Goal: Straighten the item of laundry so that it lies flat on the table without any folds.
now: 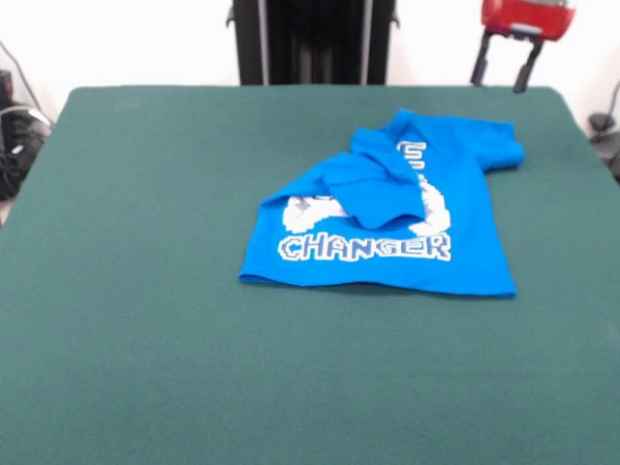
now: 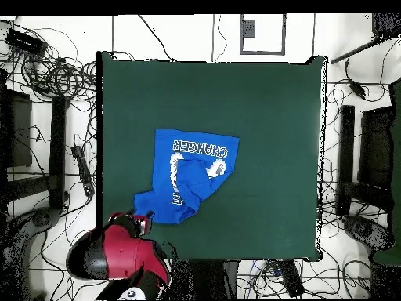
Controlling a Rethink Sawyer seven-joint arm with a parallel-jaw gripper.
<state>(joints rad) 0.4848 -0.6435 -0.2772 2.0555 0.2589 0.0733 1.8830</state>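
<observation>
Lying right of centre in the front view on the table (image 1: pixel 145 320): the item of laundry (image 1: pixel 465 242), hem toward the camera, collar end toward the pedestal, long axis running near to far. Upper part folding over the print, covering part of it. Wide bare cloth remaining on the left and in front. Hanging above the far right corner: the gripper (image 1: pixel 505 66), two fingers standing apart, holding nothing, touching nothing.

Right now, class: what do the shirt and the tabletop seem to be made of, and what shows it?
Blue T-shirt: soft knit cloth, likely cotton; it folds limply, with matte white print. Table: dark green felt-like covering, dull, without shine.
</observation>
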